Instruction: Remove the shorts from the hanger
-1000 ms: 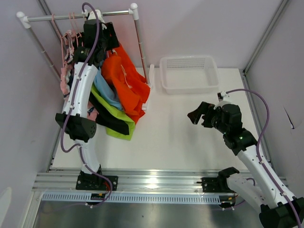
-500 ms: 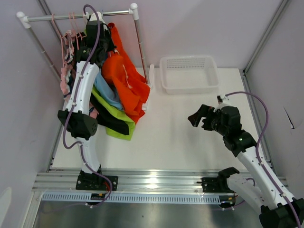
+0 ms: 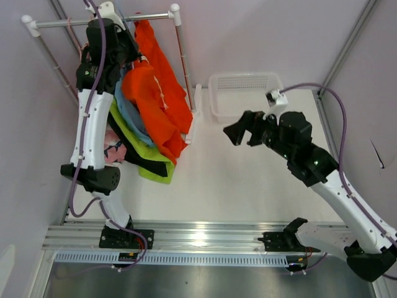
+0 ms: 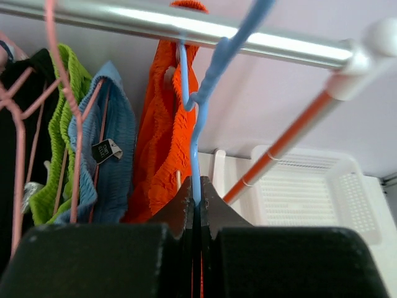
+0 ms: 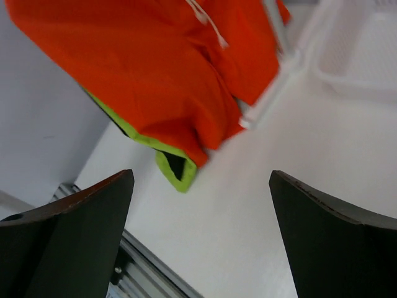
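Now your left tool (image 4: 197,186) has clamped shut on the blue hanger (image 4: 200,118) just below the rail (image 4: 279,45), steadying the orange shorts (image 4: 162,143) hanging there. Your right tool (image 3: 243,129), wide and empty, has swung nearer to pull them.

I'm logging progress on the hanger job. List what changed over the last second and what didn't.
The left gripper moved up to the rail and closed on the blue hanger, just below its hook. The right gripper, open throughout, swung forward and left toward the orange shorts. The basket stayed put, and the orange shorts still hang at the rail; nothing has come off yet.
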`<control>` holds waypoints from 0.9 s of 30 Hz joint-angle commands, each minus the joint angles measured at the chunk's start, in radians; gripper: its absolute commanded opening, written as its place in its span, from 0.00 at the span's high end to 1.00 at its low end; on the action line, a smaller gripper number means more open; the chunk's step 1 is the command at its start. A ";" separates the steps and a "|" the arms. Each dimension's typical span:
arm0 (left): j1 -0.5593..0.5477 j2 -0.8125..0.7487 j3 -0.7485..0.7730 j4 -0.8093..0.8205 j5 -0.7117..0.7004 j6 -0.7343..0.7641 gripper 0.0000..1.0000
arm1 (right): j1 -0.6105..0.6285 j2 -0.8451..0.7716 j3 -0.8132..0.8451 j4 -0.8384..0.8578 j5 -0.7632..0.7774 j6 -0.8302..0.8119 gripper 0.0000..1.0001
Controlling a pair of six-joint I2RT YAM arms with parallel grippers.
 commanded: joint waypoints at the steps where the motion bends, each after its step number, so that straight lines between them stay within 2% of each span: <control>1: -0.009 -0.120 0.061 0.035 0.045 -0.022 1.00 | 0.188 0.104 0.233 0.041 0.151 -0.076 0.01; 3: -0.015 -0.152 0.034 0.028 0.051 -0.034 1.00 | 0.286 0.219 0.370 0.039 0.247 -0.109 0.01; 4: -0.016 -0.166 0.006 0.033 0.051 -0.039 1.00 | 0.377 0.259 0.417 0.038 0.274 -0.120 0.00; 6: -0.024 -0.205 -0.034 0.039 0.053 -0.049 1.00 | 0.461 0.381 0.538 0.032 0.331 -0.134 0.01; 8: -0.029 -0.231 -0.057 0.038 0.059 -0.066 1.00 | 0.563 0.458 0.600 0.045 0.387 -0.130 0.00; 11: -0.033 -0.248 -0.079 0.028 0.068 -0.080 1.00 | 0.649 0.610 0.710 0.064 0.423 -0.116 0.01; 17: -0.035 -0.298 -0.132 0.034 0.085 -0.082 1.00 | 0.712 0.894 1.019 -0.028 0.443 -0.088 0.01; 22: -0.035 -0.340 -0.170 0.011 0.100 -0.082 1.00 | 0.723 0.971 1.053 0.028 0.490 -0.109 0.01; 27: -0.035 -0.411 -0.226 0.013 0.093 -0.063 1.00 | 0.723 0.986 1.068 0.032 0.679 -0.149 0.01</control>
